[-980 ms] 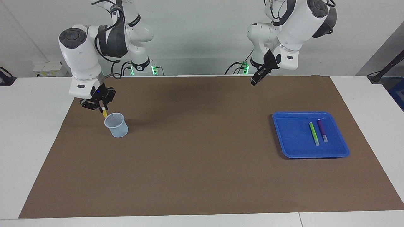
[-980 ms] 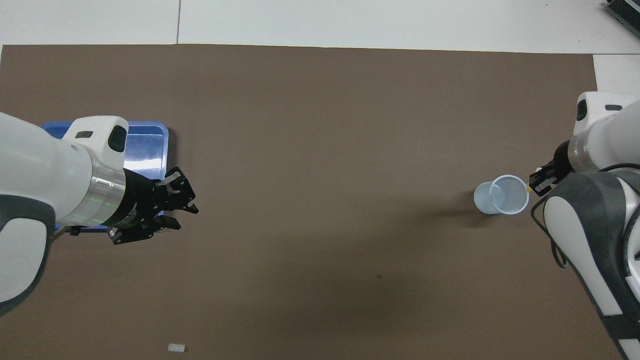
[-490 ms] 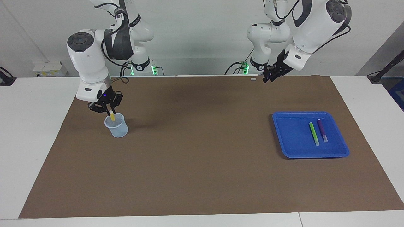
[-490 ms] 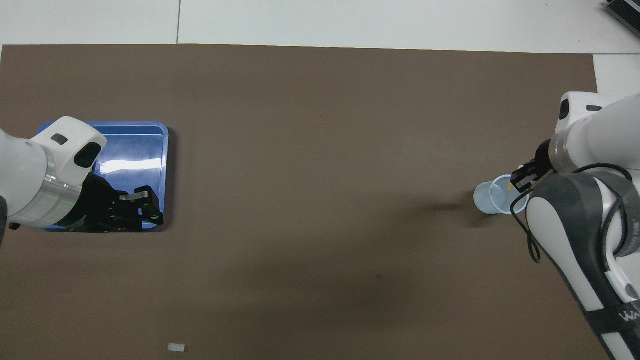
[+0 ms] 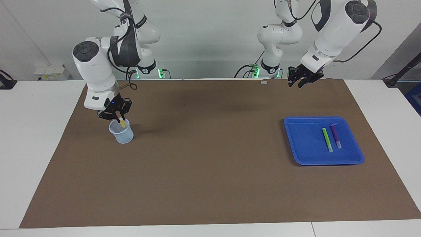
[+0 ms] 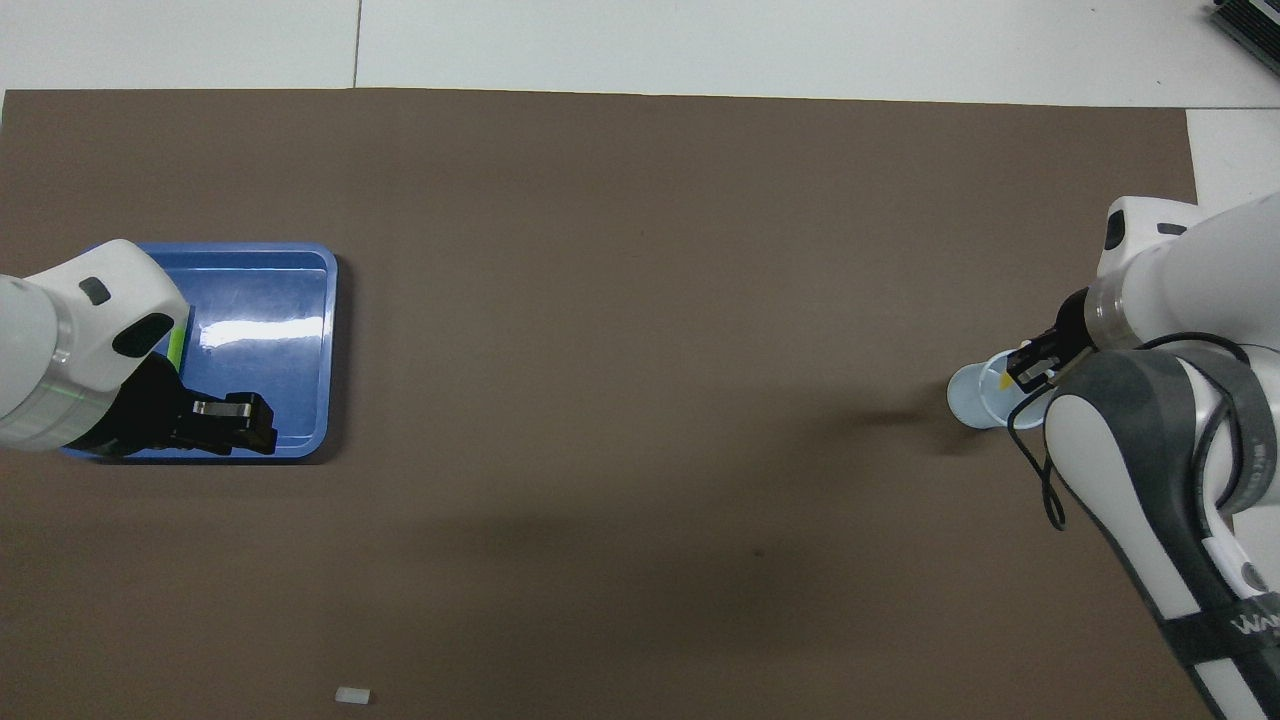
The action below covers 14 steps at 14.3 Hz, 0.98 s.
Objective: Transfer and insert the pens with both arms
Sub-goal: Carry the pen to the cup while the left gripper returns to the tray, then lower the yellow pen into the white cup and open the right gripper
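At the right arm's end of the brown mat (image 5: 210,171), the right gripper (image 5: 119,118) hangs just over a pale translucent cup (image 5: 123,135). Its fingertips are pinched together on the whitish upper end of the yellow pen (image 5: 122,123). The pen slants downward, and its yellow lower end is at the cup's mouth; whether it touches the cup's wall cannot be told. Toward the middle, a small white piece (image 5: 263,82) lies alone on the mat's edge nearest the robots. Next comes the left gripper (image 5: 296,83), raised in the air and holding nothing. Seen from above, it covers the blue tray's (image 5: 304,144) rim on the side nearest the robots. Its fingers are apart. The tray rests on the mat at the left arm's end of the table (image 5: 33,138). In it lie the light green pen (image 5: 327,140) and the purple pen (image 5: 336,135), side by side and nearly parallel, just apart. Their whitish ends point away from the robots. The purple pen is the one closer to the table's end.
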Available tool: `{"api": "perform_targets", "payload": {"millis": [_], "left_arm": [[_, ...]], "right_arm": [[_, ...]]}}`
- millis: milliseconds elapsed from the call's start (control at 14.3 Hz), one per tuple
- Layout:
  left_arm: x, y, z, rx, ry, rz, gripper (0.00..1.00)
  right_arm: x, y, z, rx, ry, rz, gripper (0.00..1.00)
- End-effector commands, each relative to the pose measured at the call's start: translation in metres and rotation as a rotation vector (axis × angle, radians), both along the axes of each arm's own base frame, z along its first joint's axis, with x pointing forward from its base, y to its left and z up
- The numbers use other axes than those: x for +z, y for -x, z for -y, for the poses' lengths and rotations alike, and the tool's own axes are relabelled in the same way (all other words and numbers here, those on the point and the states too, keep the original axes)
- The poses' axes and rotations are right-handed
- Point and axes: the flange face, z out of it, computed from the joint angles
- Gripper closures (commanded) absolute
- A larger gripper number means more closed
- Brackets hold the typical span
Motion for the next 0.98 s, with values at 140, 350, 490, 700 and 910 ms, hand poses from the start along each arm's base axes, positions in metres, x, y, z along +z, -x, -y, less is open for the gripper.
{"api": "perform_targets", "payload": {"millis": [140, 350, 490, 700, 910], "left_arm": [[0.003, 0.004, -0.039, -0.056, -0.014, 0.018, 0.39], [0.001, 0.000, -0.060, -0.083, -0.021, 0.042, 0.30], [-0.005, -0.003, -0.065, -0.107, -0.050, 0.062, 0.08], [-0.013, -0.003, -0.078, -0.113, -0.055, 0.089, 0.00], [-0.024, -0.006, -0.085, -0.118, -0.056, 0.107, 0.00]], "right_arm": [[-0.008, 0.015, 0.007, 0.016, -0.014, -0.006, 1.00], [-0.018, 0.023, 0.018, 0.015, -0.014, -0.024, 1.00], [-0.024, 0.026, 0.019, 0.018, -0.014, -0.035, 1.00], [-0.032, 0.026, 0.029, 0.044, -0.016, -0.018, 1.00], [-0.038, 0.028, 0.029, 0.047, -0.017, -0.016, 1.00]]}}
